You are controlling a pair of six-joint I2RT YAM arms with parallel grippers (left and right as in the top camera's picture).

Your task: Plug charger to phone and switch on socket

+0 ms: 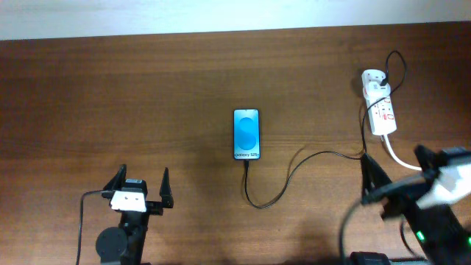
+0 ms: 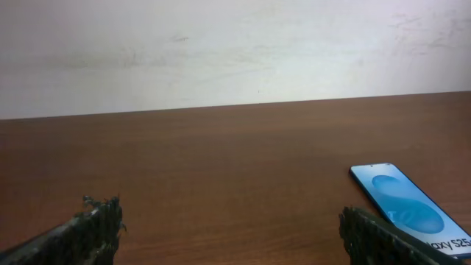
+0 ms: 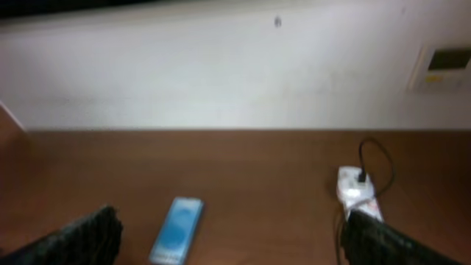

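The phone (image 1: 246, 135) lies face up in the middle of the table, its blue screen lit. The charger (image 1: 294, 168), a thin black cable, runs from the phone's near edge in a loop to the right, up to the socket (image 1: 379, 103). The socket is a white strip at the far right. My left gripper (image 1: 140, 184) is open and empty, near and left of the phone. My right gripper (image 1: 401, 175) is open and empty, high above the table, short of the socket. The left wrist view shows the phone (image 2: 408, 206) at right. The right wrist view shows the phone (image 3: 176, 228), the socket (image 3: 358, 190) and the cable (image 3: 377, 158).
A thick white cord (image 1: 399, 158) leaves the socket's near end towards my right arm. The brown wooden table (image 1: 110, 96) ends at a pale wall (image 2: 221, 51) along the far side.
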